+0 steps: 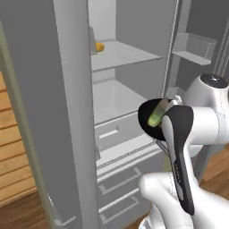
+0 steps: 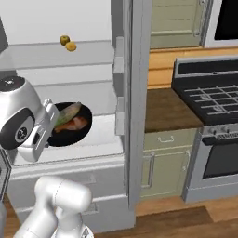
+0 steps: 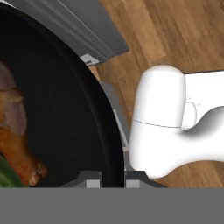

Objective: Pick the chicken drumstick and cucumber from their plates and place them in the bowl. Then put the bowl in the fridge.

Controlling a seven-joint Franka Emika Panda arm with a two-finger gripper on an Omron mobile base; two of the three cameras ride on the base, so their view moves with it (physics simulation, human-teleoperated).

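We see open room on the fridge (image 2: 135, 93) shelf (image 2: 100, 135) at centre left; two fruits (image 2: 68, 43) occupy the upper-left shelf.

i count one black bowl (image 2: 69, 126), with one cucumber (image 2: 68, 112) and one chicken drumstick (image 2: 74, 123) in it. i count one fridge (image 1: 67, 112) with its door open. on its upper shelf i count two small round fruits (image 2: 68, 43), one darker, one orange. to my right i count one stove (image 2: 209, 116).
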